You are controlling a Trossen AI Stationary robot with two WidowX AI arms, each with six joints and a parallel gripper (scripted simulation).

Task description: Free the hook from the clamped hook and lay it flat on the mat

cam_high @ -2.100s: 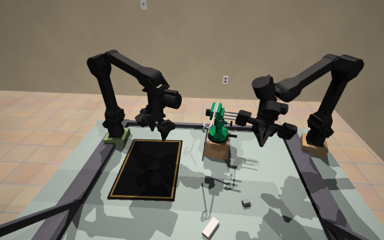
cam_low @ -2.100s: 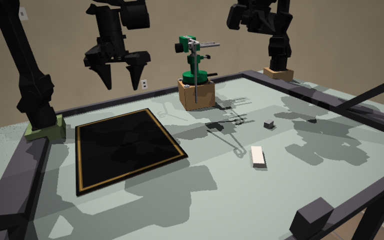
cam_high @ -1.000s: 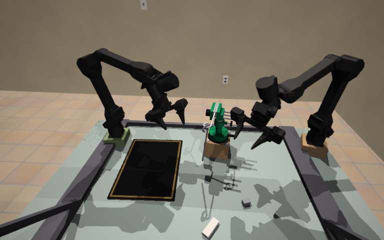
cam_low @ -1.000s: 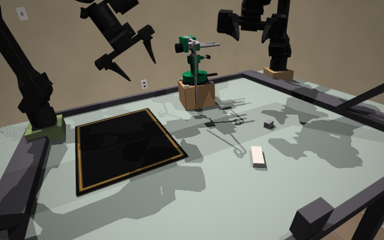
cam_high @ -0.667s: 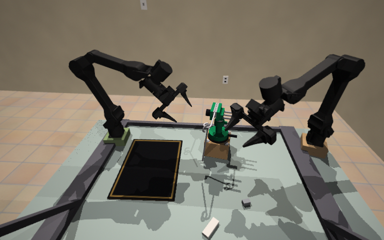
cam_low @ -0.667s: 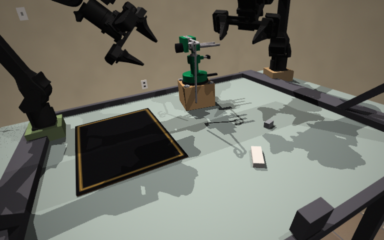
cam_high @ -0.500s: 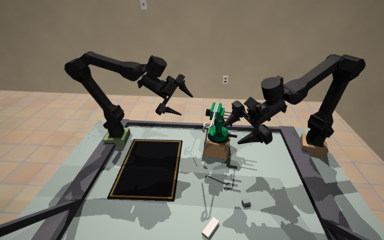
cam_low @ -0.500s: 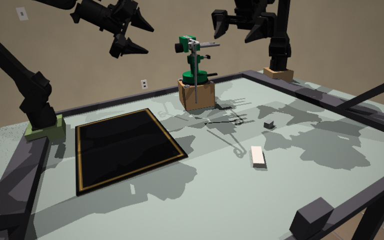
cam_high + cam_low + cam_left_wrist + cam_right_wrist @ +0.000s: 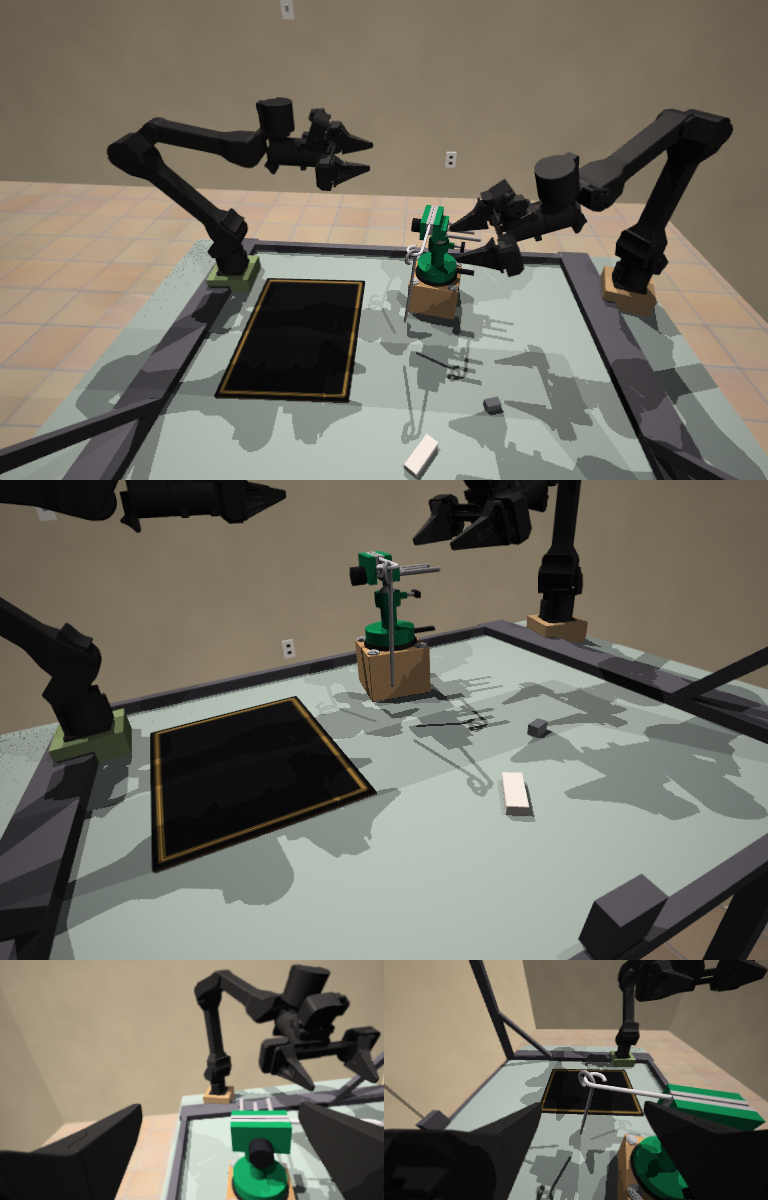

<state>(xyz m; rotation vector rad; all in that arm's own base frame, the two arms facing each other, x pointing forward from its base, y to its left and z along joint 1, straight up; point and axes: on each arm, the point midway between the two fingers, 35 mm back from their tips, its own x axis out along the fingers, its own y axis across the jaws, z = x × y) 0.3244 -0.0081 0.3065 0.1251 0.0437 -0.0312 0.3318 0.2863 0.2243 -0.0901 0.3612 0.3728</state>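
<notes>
A green vise [image 9: 436,249] stands on a wooden block [image 9: 433,300] at the back middle of the table. Its jaws clamp a grey hook [image 9: 416,568] lying level, which also shows in the right wrist view [image 9: 634,1091]. A second thin hook [image 9: 390,644] [image 9: 586,1105] hangs from the clamped hook's curled end, straight down in front of the block. The black mat [image 9: 294,339] with a gold border lies flat to the left. My left gripper [image 9: 356,155] is open and empty, high above the table between mat and vise. My right gripper [image 9: 461,240] is open and empty, close beside the vise's right side.
A white slab [image 9: 421,455] and a small grey cube [image 9: 492,404] lie on the table in front of the vise. A dark raised frame [image 9: 600,333] runs around the table, with a dark block [image 9: 623,915] at one near corner.
</notes>
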